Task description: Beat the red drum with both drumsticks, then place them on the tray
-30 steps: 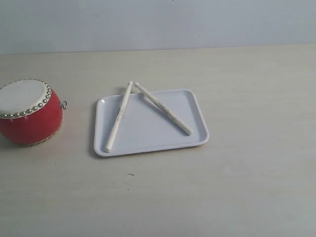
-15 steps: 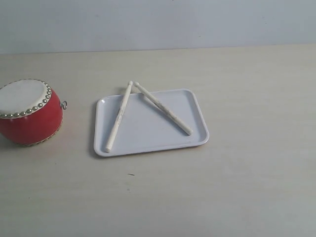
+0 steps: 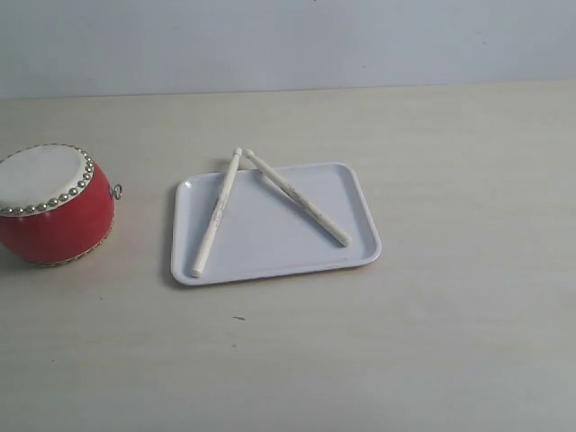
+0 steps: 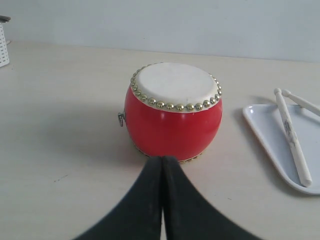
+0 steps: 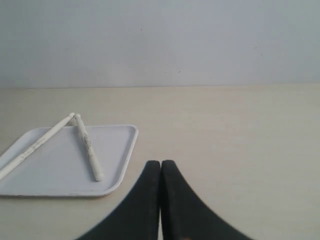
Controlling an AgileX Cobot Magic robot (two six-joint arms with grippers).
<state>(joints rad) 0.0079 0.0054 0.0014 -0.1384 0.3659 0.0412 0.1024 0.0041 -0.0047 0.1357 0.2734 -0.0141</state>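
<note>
Drumsticks (image 3: 216, 214) are being carried on the tray (image 3: 270, 261), tips nearly meeting at its far rim. Well left, the drum (image 3: 54, 220) is being observed upright. Jaws of the left gripper (image 4: 161, 165) and right gripper (image 5: 160, 167) are being pressed together, empty.

Exterior view: high, angled down on table (image 3: 450, 342), faces far wall (image 3: 288, 45), mid distance. Left wrist view: low, near level, close on near side of red drum (image 4: 173, 120), faces far wall. Right wrist view: low, level, further right, faces far wall. All three share tray (image 3: 261, 238) and drumsticks (image 3: 216, 211); red drum only in exterior and left wrist views.
</note>
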